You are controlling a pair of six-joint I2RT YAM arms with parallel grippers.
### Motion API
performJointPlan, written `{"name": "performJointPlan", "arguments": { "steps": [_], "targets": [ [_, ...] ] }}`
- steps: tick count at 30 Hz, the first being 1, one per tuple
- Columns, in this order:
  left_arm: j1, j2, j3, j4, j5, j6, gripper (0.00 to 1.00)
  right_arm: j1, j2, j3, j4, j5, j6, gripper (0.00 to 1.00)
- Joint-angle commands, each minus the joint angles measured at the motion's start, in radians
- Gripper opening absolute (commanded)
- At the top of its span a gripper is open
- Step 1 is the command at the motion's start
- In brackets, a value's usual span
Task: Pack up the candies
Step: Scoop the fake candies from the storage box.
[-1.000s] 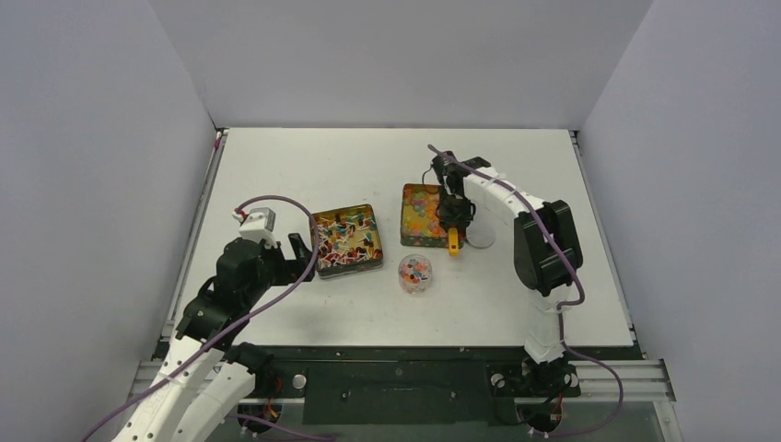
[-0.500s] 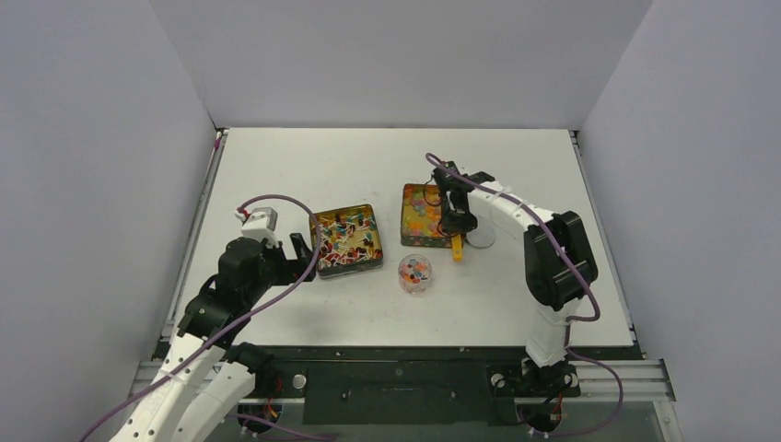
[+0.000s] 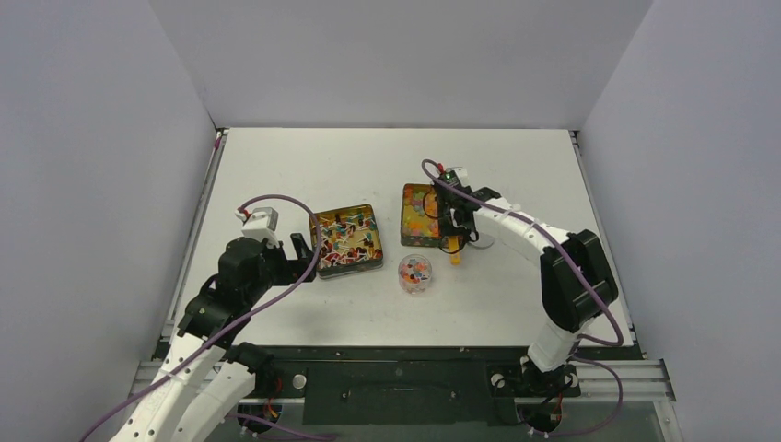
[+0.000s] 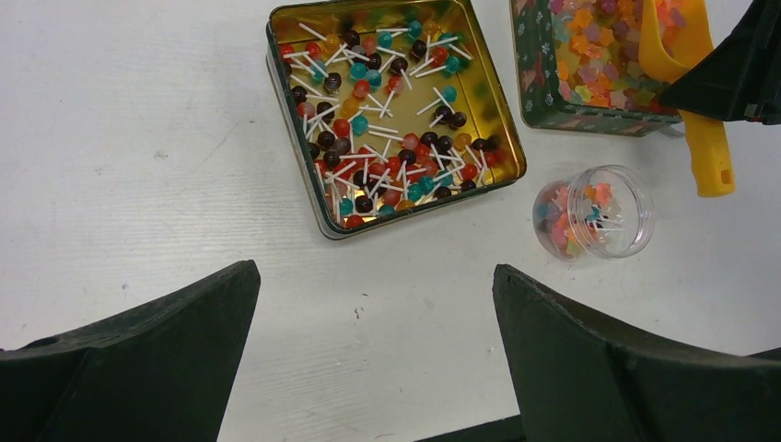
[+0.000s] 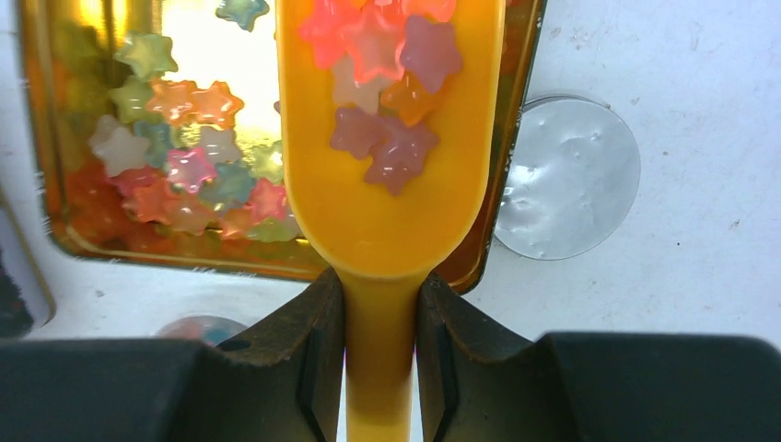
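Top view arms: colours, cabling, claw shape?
Both the left arm and right arm have white links with black joint housings, and a purple cable runs along each. The left claw and right claw are black and blocky. No markings legible.

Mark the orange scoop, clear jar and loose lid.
orange scoop [image 5: 387, 230]: right wrist view, bare floor of its bowl.
clear jar [image 4: 637, 219]: left wrist view, its right wall.
loose lid [image 5: 566, 180]: right wrist view, centre of the disc.
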Motion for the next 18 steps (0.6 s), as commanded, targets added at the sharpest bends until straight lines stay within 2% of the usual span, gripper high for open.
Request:
{"name": "performJointPlan", "arguments": {
  "steps": [1,11,18],
  "targets": [
    [0.008,-0.005,0.006,0.041,0.018,0.017,0.96,0.04,-0.124,-0.035,0.1,0.08,-0.019,0.0],
    [0.007,-0.005,0.006,0.043,0.026,0.018,0.96,0.094,-0.3,-0.122,0.088,0.114,-0.022,0.0],
    [0.007,-0.017,0.001,0.051,0.043,0.02,0.96,0.154,-0.401,-0.144,-0.016,0.128,0.006,0.0]
  ]
}}
